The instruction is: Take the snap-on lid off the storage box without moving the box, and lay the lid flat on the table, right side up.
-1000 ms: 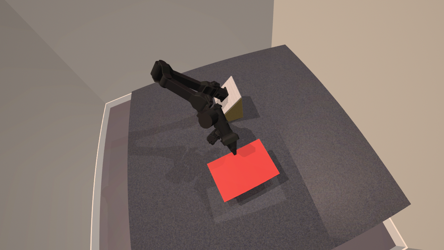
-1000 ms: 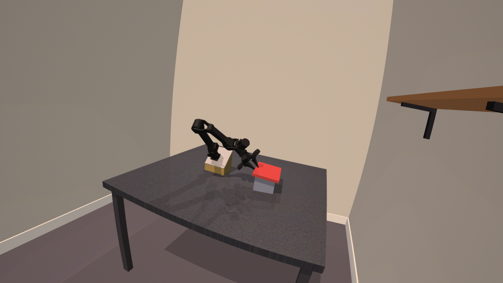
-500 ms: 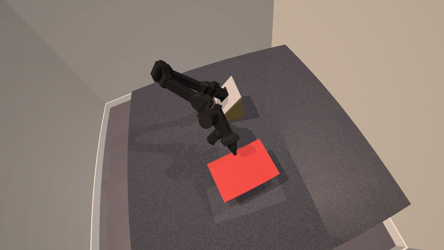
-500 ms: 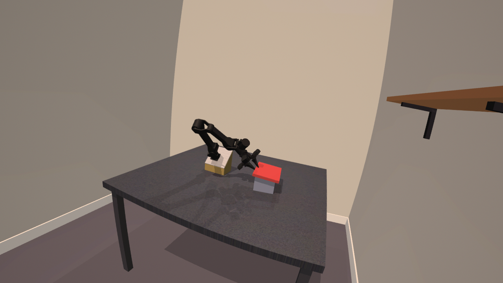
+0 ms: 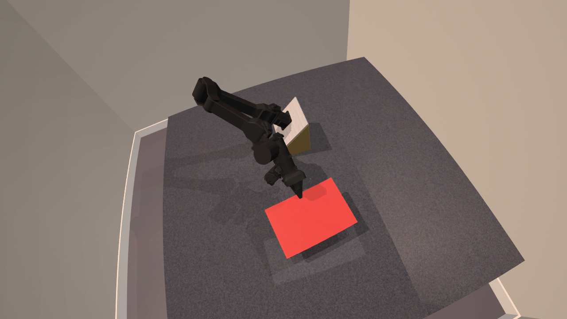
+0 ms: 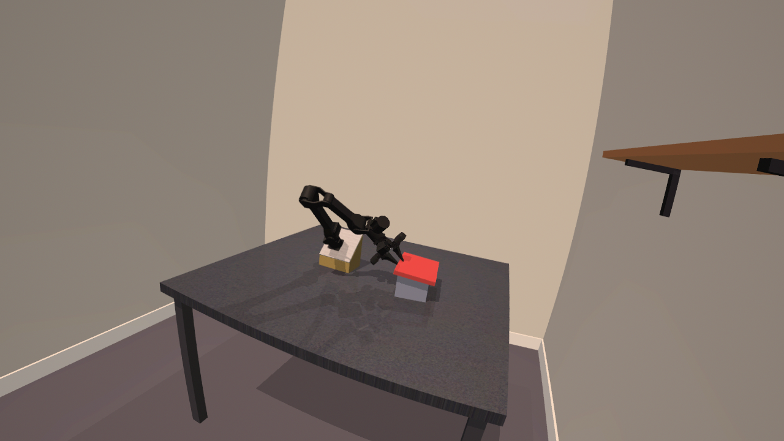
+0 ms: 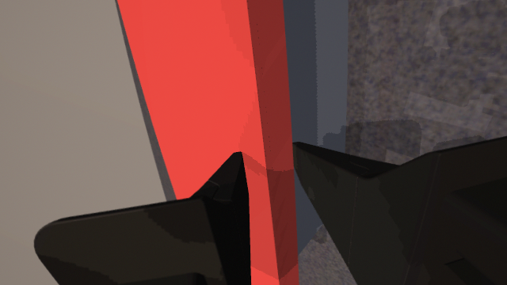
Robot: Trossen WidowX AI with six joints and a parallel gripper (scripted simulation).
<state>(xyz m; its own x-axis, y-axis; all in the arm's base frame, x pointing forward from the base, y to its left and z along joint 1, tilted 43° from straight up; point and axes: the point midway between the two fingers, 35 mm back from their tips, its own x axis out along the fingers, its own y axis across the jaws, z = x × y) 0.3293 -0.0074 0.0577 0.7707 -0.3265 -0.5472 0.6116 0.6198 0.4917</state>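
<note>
The red lid (image 5: 313,222) (image 6: 418,268) (image 7: 198,79) is right side up over the grey storage box (image 6: 411,290) (image 7: 332,59) and overhangs its walls. I cannot tell whether the lid still touches the box's rim all round. My gripper (image 5: 300,196) (image 6: 400,261) (image 7: 267,156) is shut on the lid's near edge, the one facing the arm. In the wrist view one finger lies on the lid's top and the other below its edge, beside the box wall. The box's inside is hidden under the lid.
A wedge-shaped block (image 5: 302,114) (image 6: 353,241) with a pale sloping top and yellow-brown sides stands by the arm's base. Both stand on the dark table (image 5: 416,198) (image 6: 465,340). A brown board (image 6: 696,150) is at the far right, away from the table.
</note>
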